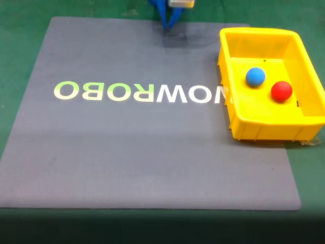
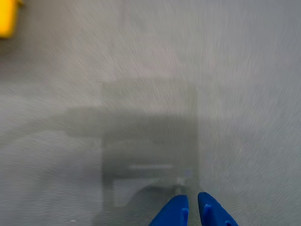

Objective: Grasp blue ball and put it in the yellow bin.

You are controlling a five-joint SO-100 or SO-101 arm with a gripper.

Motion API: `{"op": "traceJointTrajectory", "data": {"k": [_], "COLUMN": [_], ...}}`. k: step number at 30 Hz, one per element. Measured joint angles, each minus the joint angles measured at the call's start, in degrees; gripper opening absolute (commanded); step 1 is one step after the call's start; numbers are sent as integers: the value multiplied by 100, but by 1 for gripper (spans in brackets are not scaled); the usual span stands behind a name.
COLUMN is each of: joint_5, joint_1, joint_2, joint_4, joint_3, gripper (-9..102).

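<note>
The blue ball (image 1: 255,77) lies inside the yellow bin (image 1: 237,121) at the right of the fixed view, with a red ball (image 1: 281,91) next to it. My gripper (image 1: 167,26) hangs at the top edge of the mat, far left of the bin, its blue fingers pointing down and close together with nothing between them. In the wrist view the blue fingertips (image 2: 175,212) stand nearly touching above bare grey mat, and a corner of the yellow bin (image 2: 7,19) shows at the top left.
A grey mat (image 1: 142,152) with "NOWROBO" lettering (image 1: 137,92) covers the green table (image 1: 20,30). The bin rests on the mat's right edge.
</note>
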Motion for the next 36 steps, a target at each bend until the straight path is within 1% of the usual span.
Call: {"op": "traceJointTrajectory", "data": {"k": [7,11,19,36], "joint_5": [-62,-62,-18,703], "joint_1": [185,264,281,281], "joint_2": [334,334,334,334], "joint_4": [18,193,272,316], "joint_3": [633,668,668,668], "gripper": [0,0,0,0]}}
